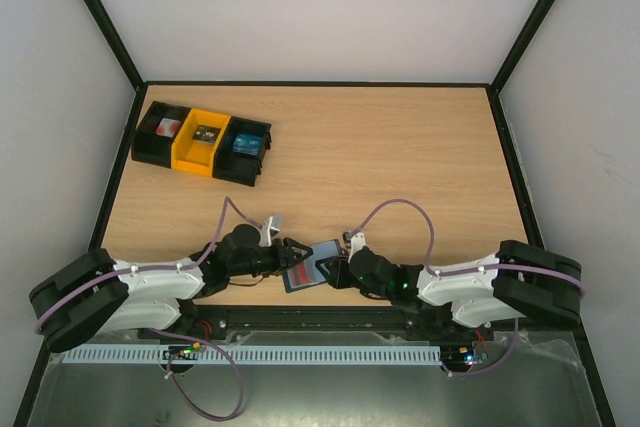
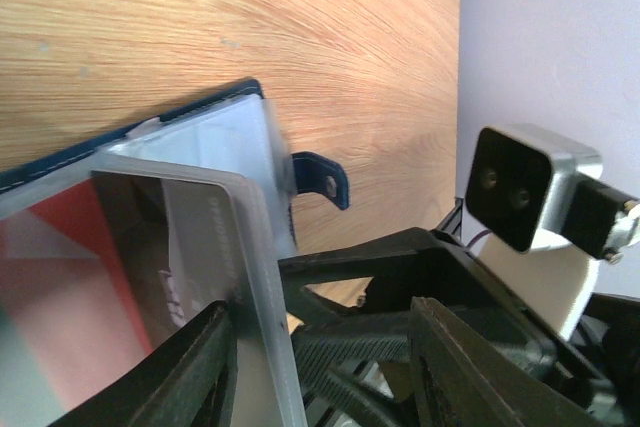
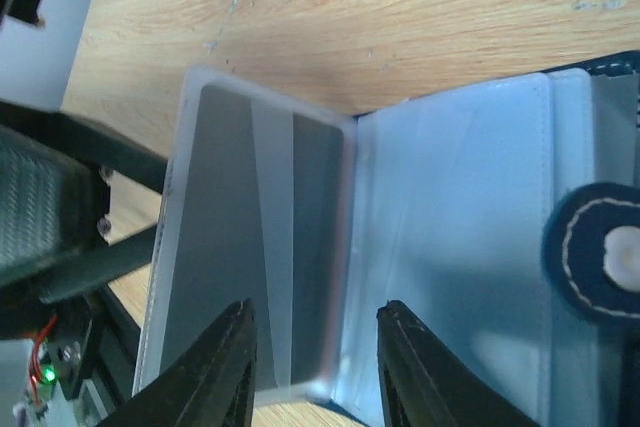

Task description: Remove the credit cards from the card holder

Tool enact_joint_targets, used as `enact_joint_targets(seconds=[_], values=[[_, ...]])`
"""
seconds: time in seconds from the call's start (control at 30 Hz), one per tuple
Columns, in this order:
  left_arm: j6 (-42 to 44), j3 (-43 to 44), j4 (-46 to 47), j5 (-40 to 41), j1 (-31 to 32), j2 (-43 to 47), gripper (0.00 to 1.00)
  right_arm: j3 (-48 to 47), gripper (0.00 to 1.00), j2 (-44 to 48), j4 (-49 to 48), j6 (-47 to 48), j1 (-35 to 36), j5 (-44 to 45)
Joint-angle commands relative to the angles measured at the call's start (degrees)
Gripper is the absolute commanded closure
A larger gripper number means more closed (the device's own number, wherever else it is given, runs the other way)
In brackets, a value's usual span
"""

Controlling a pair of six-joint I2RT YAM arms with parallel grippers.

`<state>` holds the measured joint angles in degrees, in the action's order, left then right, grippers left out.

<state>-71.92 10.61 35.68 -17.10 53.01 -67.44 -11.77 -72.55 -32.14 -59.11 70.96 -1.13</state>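
Note:
The dark blue card holder (image 1: 306, 273) lies open near the table's front edge, between both grippers. In the left wrist view its paler inner panel (image 2: 225, 137) and closing tab (image 2: 325, 179) show, and a clear sleeve holds a grey and red card (image 2: 165, 237). My left gripper (image 2: 330, 372) is open, with the sleeve's edge between its fingers, close to the left finger (image 2: 195, 372). My right gripper (image 3: 320, 372) is open over the holder's fold (image 3: 450, 227), its left fingertip in front of a grey card (image 3: 225, 237) in the raised sleeve. Both also show in the top view, left gripper (image 1: 290, 259), right gripper (image 1: 336, 269).
A black-and-yellow row of bins (image 1: 205, 142) with small items stands at the back left. The wooden table (image 1: 400, 157) is walled on three sides. The right wrist's camera (image 2: 520, 187) and fingers sit close in front of my left gripper.

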Motion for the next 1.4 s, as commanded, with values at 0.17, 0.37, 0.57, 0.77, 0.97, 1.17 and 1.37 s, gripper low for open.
enact_joint_targets(seconds=[0.17,0.37,0.57,0.77,0.97,1.17,1.37], values=[[1.3,3.0,2.5,-0.2,1.0,-3.2,0.5,2.0,0.54,3.5,-4.6,1.5,0.3,-4.0],[1.5,3.4,2.5,-0.3,1.0,-3.9,0.49,2.2,0.53,6.6,-2.6,1.4,0.3,-2.8],[1.6,3.6,2.5,-0.4,1.0,-4.4,0.48,1.7,0.58,6.7,-1.2,1.5,0.3,-2.4],[2.1,4.0,1.2,-0.4,1.0,-4.5,0.48,0.5,0.73,5.0,0.7,1.2,0.3,-1.4],[2.5,3.6,-1.3,0.9,1.0,-2.6,0.48,0.2,0.81,4.8,2.3,1.0,0.3,-0.3],[3.2,3.7,-7.6,3.9,1.0,-0.1,0.48,0.1,0.88,5.8,1.8,1.5,0.3,-0.7],[3.2,2.9,-13.8,7.6,0.9,5.0,0.48,-0.3,0.84,6.3,0.9,1.3,0.3,-1.9]])
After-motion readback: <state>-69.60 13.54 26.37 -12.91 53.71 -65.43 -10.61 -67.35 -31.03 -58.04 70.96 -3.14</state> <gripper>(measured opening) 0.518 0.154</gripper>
